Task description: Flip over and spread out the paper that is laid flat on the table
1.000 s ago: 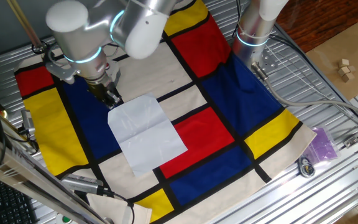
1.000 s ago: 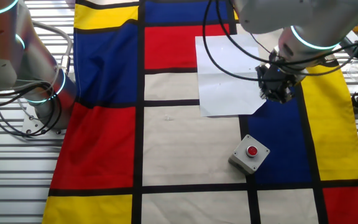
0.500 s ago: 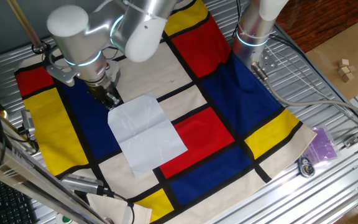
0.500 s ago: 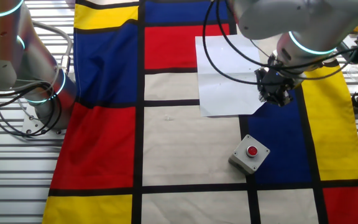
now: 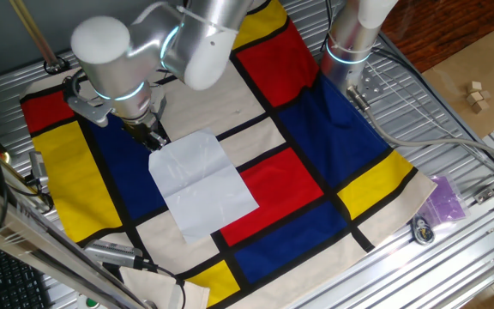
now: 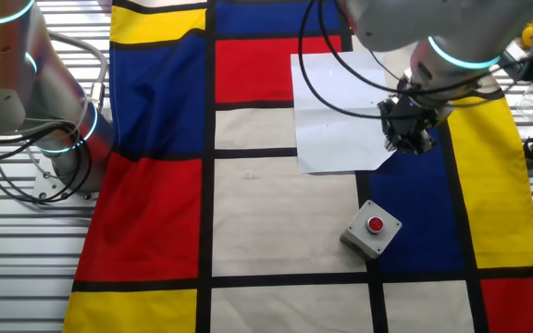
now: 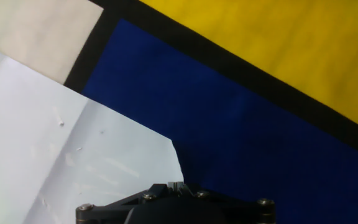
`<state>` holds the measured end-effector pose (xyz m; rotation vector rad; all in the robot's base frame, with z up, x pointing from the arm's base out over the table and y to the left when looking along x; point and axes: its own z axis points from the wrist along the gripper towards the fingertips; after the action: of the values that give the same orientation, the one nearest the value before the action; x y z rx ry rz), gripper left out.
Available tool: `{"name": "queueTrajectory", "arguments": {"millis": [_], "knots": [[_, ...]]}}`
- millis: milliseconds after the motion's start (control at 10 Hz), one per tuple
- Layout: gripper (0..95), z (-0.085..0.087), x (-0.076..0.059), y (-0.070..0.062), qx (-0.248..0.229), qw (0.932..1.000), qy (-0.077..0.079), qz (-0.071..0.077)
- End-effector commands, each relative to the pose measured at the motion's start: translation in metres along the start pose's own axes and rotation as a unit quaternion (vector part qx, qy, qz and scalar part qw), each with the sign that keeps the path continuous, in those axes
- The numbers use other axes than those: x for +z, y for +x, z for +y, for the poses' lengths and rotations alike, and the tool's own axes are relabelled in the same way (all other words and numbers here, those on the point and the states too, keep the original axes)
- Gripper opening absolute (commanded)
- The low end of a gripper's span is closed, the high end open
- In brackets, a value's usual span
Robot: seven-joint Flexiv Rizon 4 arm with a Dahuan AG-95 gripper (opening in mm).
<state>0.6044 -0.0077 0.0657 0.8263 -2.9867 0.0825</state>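
The paper (image 5: 202,184) lies flat on the checked cloth of the table (image 5: 453,112), white, with a crease across its middle. My gripper (image 5: 154,140) stands at its far left corner, fingers down above the cloth. In the other fixed view the gripper (image 6: 405,139) sits at the paper's (image 6: 340,111) lower right corner, which looks cut off on a slant there. In the hand view the paper (image 7: 55,155) ends in a corner that runs right into the gripper (image 7: 176,185). Its fingertips are pressed together over blue cloth.
A grey box with a red button (image 6: 372,228) stands on the cloth just below the gripper. A second arm's base (image 5: 350,43) rises at the cloth's far edge. A purple bag (image 5: 444,199) and small wooden blocks (image 5: 477,94) lie off the cloth to the right.
The arm has shifted slightly, but the gripper has stayed at the paper's corner. The paper itself lies as before.
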Motion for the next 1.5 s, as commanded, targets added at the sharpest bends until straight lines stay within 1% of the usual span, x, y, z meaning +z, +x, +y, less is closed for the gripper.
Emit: {"name": "queueTrajectory", "arguments": {"millis": [100,200,500,700,800,900,1000,1100,1200,1500], "knots": [[0.0,-0.001,0.000,0.001,0.000,0.9999,0.016,0.007],[0.0,-0.001,0.000,0.001,-0.001,0.9998,0.016,0.009],[0.0,-0.001,0.000,0.001,-0.007,0.9998,0.015,0.005],[0.0,-0.005,0.007,-0.007,-0.023,0.9997,0.008,-0.001],[19.0,-0.007,0.012,-0.009,-0.028,0.9996,0.003,-0.005],[19.0,-0.008,0.016,-0.010,-0.033,0.9994,0.000,-0.008],[19.0,-0.008,0.016,-0.010,-0.038,0.9992,-0.004,-0.011],[38.0,-0.008,0.017,-0.010,-0.043,0.9990,-0.006,-0.012],[38.0,-0.008,0.017,-0.010,-0.044,0.9989,-0.006,-0.011],[38.0,-0.010,0.027,-0.012,-0.046,0.9989,-0.005,-0.010]]}}
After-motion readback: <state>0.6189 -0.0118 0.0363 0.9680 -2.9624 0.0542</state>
